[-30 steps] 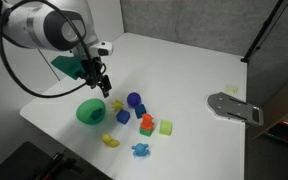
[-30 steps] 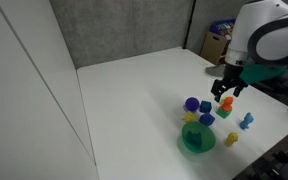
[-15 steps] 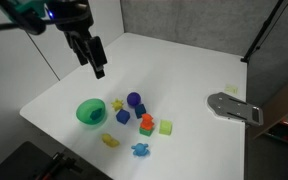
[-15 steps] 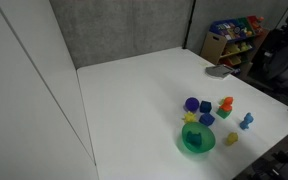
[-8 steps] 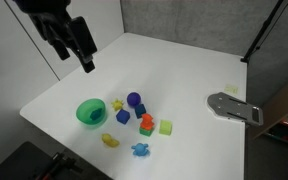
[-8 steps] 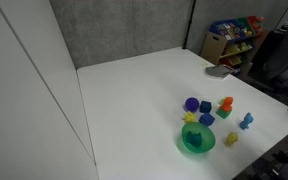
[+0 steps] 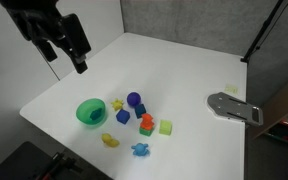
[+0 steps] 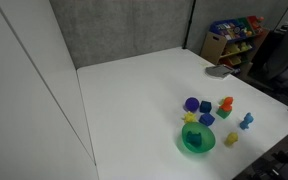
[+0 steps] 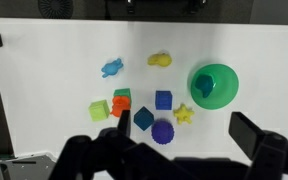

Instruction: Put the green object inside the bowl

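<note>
The green object [image 9: 204, 89], a small dark teal piece, lies inside the bowl [image 9: 228, 79], a round bright green one. The bowl also shows in both exterior views [image 7: 82, 117] [image 8: 187, 147], near the table's front edge. My gripper [image 7: 79, 65] hangs high above the table's back left, well away from the bowl. In the wrist view my gripper [image 9: 184, 125] is open and empty, its two dark fingers spread wide above the toys.
Small toys lie beside the bowl: a purple ball [image 9: 162, 131], blue cubes [image 9: 163, 99], a yellow star [image 9: 183, 114], a lime cube [image 9: 99, 110], an orange piece [image 9: 120, 106], a blue figure [image 9: 112, 68], a yellow piece [image 9: 160, 59]. A grey metal plate [image 7: 234, 107] lies at the table's far side.
My gripper was well above the table; it has risen and pulled back, up and away from the toys. It has left the exterior view that showed it above them.
</note>
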`<action>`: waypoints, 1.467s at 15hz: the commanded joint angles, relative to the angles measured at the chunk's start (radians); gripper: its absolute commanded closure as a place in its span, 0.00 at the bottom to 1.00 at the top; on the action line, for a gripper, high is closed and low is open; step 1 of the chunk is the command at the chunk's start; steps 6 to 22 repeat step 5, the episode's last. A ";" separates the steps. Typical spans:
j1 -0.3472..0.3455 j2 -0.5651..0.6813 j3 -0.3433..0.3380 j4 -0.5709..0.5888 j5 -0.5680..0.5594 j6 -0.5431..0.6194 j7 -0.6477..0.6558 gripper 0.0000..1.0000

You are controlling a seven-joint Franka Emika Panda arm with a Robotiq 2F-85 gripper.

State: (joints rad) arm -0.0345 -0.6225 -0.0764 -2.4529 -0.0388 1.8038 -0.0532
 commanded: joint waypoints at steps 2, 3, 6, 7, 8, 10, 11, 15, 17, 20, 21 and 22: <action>-0.005 0.001 0.004 0.000 0.006 -0.002 -0.006 0.00; -0.005 0.001 0.004 -0.002 0.010 -0.002 -0.006 0.00; -0.005 0.001 0.004 -0.003 0.012 -0.002 -0.006 0.00; -0.005 0.001 0.004 -0.003 0.012 -0.002 -0.006 0.00; -0.005 0.001 0.004 -0.003 0.012 -0.002 -0.006 0.00; -0.005 0.001 0.004 -0.003 0.012 -0.002 -0.006 0.00; -0.005 0.001 0.004 -0.003 0.012 -0.002 -0.006 0.00; -0.005 0.001 0.004 -0.003 0.012 -0.002 -0.006 0.00; -0.005 0.001 0.004 -0.003 0.012 -0.002 -0.006 0.00; -0.005 0.001 0.004 -0.003 0.012 -0.002 -0.006 0.00; -0.005 0.001 0.004 -0.003 0.012 -0.002 -0.006 0.00; -0.005 0.001 0.004 -0.003 0.012 -0.002 -0.006 0.00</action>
